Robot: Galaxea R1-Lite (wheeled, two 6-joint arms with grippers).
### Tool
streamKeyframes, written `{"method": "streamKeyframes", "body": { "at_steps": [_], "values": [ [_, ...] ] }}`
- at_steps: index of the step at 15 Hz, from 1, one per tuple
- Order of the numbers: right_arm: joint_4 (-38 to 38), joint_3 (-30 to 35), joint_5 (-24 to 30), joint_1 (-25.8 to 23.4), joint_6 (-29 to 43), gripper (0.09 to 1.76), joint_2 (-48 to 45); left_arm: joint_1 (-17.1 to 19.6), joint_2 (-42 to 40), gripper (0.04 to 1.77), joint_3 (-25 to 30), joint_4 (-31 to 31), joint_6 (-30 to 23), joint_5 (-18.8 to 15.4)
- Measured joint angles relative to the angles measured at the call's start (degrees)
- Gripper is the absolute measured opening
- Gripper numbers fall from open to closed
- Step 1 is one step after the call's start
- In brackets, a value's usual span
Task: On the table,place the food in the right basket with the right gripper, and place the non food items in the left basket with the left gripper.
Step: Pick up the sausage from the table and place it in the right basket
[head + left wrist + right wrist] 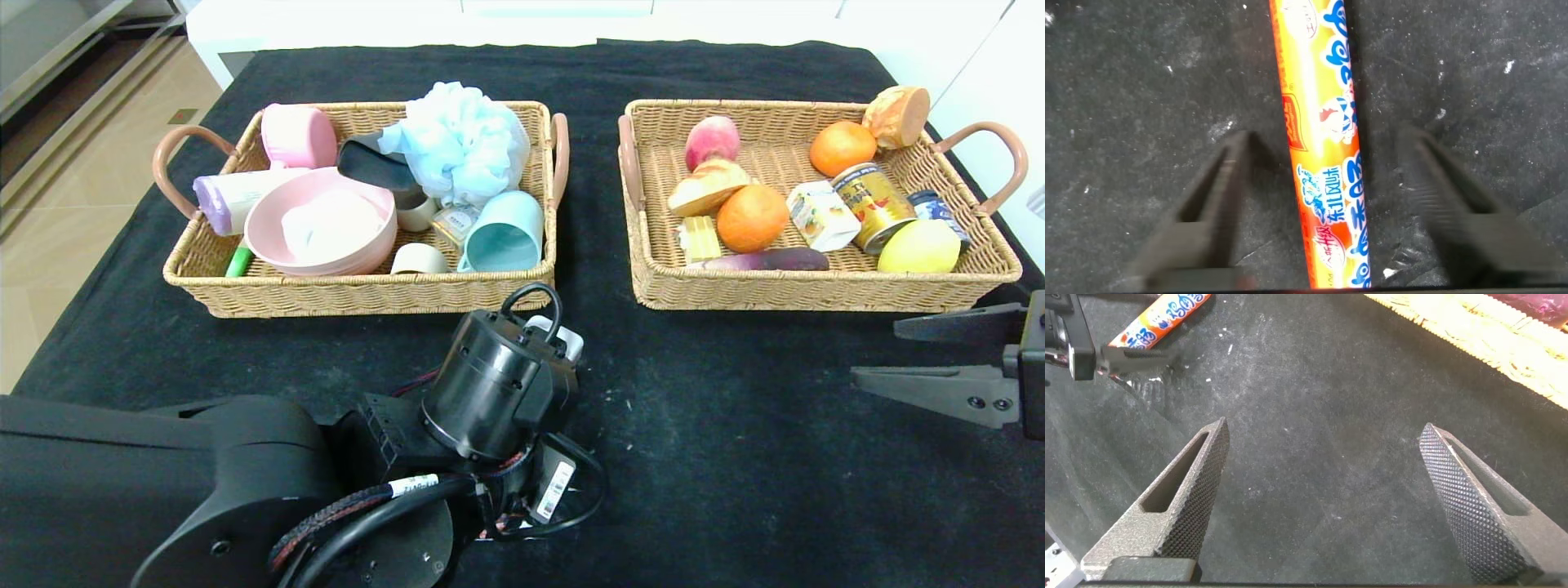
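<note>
Glossy orange-red sausage stick (1323,155) lying between spread left gripper (1323,204) fingers on scuffed black table (735,392), right gripper (1323,506) wide open at 3 o'clock.

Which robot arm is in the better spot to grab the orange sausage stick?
Left. The left gripper already straddles the sausage stick lying on the table, fingers on both sides. The right gripper hovers open over bare cloth, farther away.

Orange-red sausage stick (1323,147) carried blue-and-white Chinese characters and a small cartoon figure along its wrapper, not readable, gold can (875,204) in the right basket (816,290) bore red lettering too small to read, white barcode sticker (555,487) on the left arm, digits illegible
</note>
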Motion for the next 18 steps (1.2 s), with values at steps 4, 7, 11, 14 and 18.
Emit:
{"method": "streamKeyframes", "body": {
  "at_steps": [4, 7, 11, 14, 18],
  "values": [
    [0.00, -0.02, 0.00, -0.02, 0.01, 1.70, 0.00, -0.01, 0.07, 0.82, 0.21, -0.05, 0.00, -0.02],
    [0.00, -0.02, -0.01, -0.02, 0.01, 1.70, 0.02, -0.04, 0.05, 0.40, 0.35, -0.13, 0.00, 0.02],
    [-0.01, 0.02, -0.01, 0.00, 0.00, 1.70, 0.02, -0.09, -0.06, 0.40, 0.52, -0.11, 0.00, 0.00],
    [-0.04, 0.02, 0.00, 0.00, 0.00, 1.70, 0.02, -0.45, -0.12, 0.40, 0.63, 0.00, 0.00, 0.05],
    [-0.09, 0.00, 0.00, -0.09, 0.00, 1.70, 0.02, -0.59, -0.72, 0.40, 0.66, 0.33, 0.29, -0.02]
  ]
}}
